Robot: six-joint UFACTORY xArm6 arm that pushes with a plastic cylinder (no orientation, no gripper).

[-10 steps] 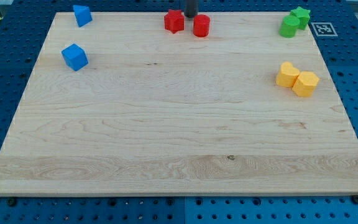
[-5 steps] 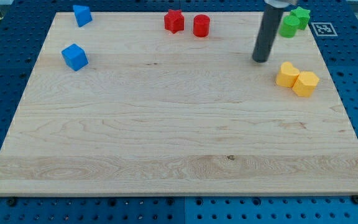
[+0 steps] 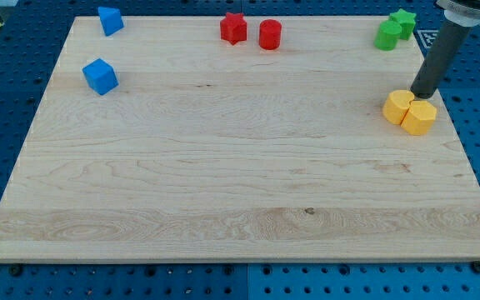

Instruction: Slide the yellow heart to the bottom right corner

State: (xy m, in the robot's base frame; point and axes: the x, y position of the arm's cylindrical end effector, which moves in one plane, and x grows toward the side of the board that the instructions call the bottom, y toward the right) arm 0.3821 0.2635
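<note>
The yellow heart (image 3: 397,107) lies near the board's right edge, in the upper half. A yellow hexagon block (image 3: 420,118) touches it on its lower right. My tip (image 3: 424,96) sits just above this pair, at the top edge of the hexagon and to the upper right of the heart. It appears to touch them. The dark rod rises from it to the view's top right. The bottom right corner of the wooden board (image 3: 473,242) is far below the heart.
A red star (image 3: 233,27) and a red cylinder (image 3: 270,34) sit at top centre. A green block (image 3: 387,36) and a green star (image 3: 403,21) are at top right. Two blue blocks (image 3: 110,20) (image 3: 100,76) are at top left.
The rod swept from top centre across to the right edge. The yellow heart and hexagon have shifted slightly to the right and down.
</note>
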